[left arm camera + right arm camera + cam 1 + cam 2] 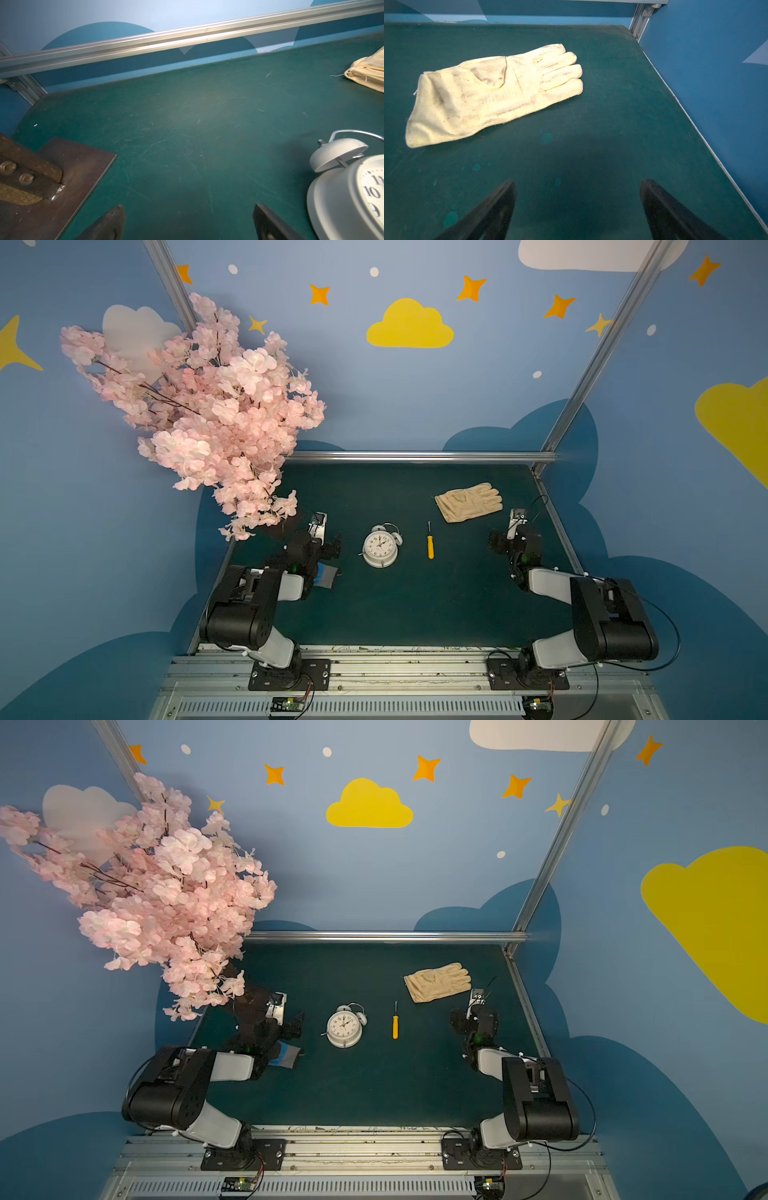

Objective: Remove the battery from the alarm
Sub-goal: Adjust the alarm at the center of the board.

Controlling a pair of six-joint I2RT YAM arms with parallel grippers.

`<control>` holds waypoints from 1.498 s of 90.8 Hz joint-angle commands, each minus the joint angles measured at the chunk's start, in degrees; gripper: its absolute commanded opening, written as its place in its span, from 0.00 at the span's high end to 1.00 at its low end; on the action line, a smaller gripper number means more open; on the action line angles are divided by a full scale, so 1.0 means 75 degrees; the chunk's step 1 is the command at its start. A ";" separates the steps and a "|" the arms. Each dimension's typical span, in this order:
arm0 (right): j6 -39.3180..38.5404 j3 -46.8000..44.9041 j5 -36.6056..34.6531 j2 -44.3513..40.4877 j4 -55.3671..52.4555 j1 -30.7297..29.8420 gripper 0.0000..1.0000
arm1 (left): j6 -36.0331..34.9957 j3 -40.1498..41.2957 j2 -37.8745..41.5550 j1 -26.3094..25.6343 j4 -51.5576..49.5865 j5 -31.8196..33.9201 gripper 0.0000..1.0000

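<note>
Bolted to the rail at the near edge, both arms reach over the green worktop. The left tool is close to the left edge, jaws wide apart and holding nothing. The right tool is close to the right edge, also wide and empty. The alarm lies mid-worktop with its dial turned up, nearer the left tool. A yellow-handled screwdriver lies beside it, apart, with its tip toward the far edge. A cream glove lies flat toward the far right corner. Pink blossom branches overhang the far left corner.
</note>
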State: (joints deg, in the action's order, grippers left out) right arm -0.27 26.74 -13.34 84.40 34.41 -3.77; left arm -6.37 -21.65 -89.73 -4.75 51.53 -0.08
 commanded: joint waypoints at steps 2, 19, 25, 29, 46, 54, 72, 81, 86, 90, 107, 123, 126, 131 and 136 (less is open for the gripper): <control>-0.0025 0.0000 0.0130 -0.0051 -0.0095 0.0061 0.02 | 0.0006 0.0024 -0.0032 0.0032 0.0151 -0.0060 0.00; -0.0011 0.0019 0.0296 -0.0055 -0.0103 0.0132 0.02 | 0.0006 0.0016 -0.0035 0.0041 0.0158 -0.0060 0.00; -0.0006 0.0015 0.0317 -0.0051 -0.0115 0.0144 0.02 | 0.0008 0.0017 -0.0036 0.0039 0.0154 -0.0060 0.00; -0.0007 0.0004 0.0317 -0.0050 -0.0092 0.0140 0.02 | 0.0012 0.0003 -0.0019 0.0042 0.0108 -0.0086 0.00; -0.0010 0.0014 0.0299 -0.0076 -0.0102 0.0139 0.02 | 0.0002 -0.0035 0.0107 0.0032 -0.0120 -0.0140 0.00; 0.0104 0.0053 0.0243 -0.0373 -0.0447 0.0106 0.02 | -0.0409 0.0068 0.0586 -0.0248 -0.0189 -0.0216 0.00; 0.0519 0.1859 0.0041 -0.1156 -0.4524 -0.0614 0.02 | -0.0329 -0.1136 0.2890 -0.0888 -0.4683 -0.0189 0.00; 0.0868 0.2746 0.0223 -0.1408 -0.6130 -0.1307 0.02 | 0.0076 -0.1645 0.3441 -0.1404 -0.6497 -0.0572 0.00; 0.1334 0.3148 0.0845 -0.1472 -0.6892 -0.1517 0.02 | 0.0466 -0.1894 0.3552 -0.1725 -0.7429 -0.0815 0.00; 0.1784 0.3397 0.1370 -0.1445 -0.7398 -0.1658 0.03 | 0.0812 -0.2088 0.3536 -0.1978 -0.7933 -0.1066 0.00; 0.3693 0.3595 0.3952 -0.0812 -0.7316 -0.2515 0.04 | 0.2595 -0.2383 0.3177 -0.2552 -0.8819 -0.1759 0.01; 0.4945 0.3584 0.4592 0.0281 -0.5945 -0.3563 0.05 | 0.3385 -0.2405 0.2458 -0.2377 -0.8352 -0.2161 0.01; 0.5134 0.3620 0.4716 0.0551 -0.5694 -0.3684 0.06 | 0.3501 -0.2470 0.2223 -0.2271 -0.8214 -0.2374 0.01; 0.5452 0.3719 0.4816 0.0896 -0.5411 -0.3857 0.07 | 0.3657 -0.2614 0.1746 -0.2085 -0.7869 -0.2734 0.02; 0.5720 0.3795 0.4830 0.1252 -0.5135 -0.3988 0.07 | 0.3797 -0.2862 0.1205 -0.1932 -0.7630 -0.2953 0.09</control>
State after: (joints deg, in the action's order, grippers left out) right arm 34.50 53.54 18.81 89.84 -10.44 -31.99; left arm 17.52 -39.86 -74.81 -21.52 -9.30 -16.14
